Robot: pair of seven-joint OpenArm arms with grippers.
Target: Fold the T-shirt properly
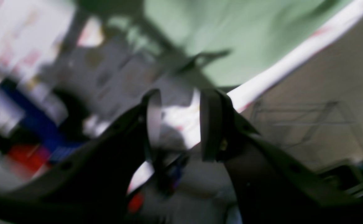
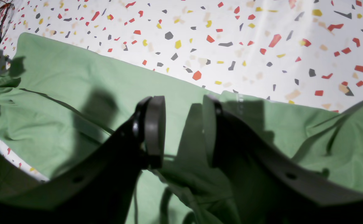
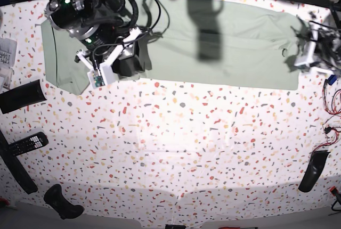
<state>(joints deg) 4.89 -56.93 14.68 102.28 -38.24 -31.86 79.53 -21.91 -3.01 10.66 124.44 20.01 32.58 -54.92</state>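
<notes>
A white speckled terrazzo surface [image 3: 176, 149] carries my pale sage-green soft cloth T-shirt [image 3: 224, 48], spread beneath both tools. Right tool [image 2: 183, 133] is part open, empty, high above it; left tool [image 1: 180, 124] is parted, empty. Limp, light: I'd pinch an edge.

The left wrist view is smeared with motion blur: behind the left gripper [image 1: 180, 124] the T-shirt [image 1: 231, 37] shows only as a soft green patch running off the top edge, and the dark blue and red shapes at the left cannot be made out. In the right wrist view the arms of the right gripper [image 2: 183, 130] cover the near folds of the cloth, which is cut off at the bottom and right edges. In the base view the right arm [image 3: 90, 16] hides the shirt's far-left part, and the left gripper at the right edge is too small to read.
</notes>
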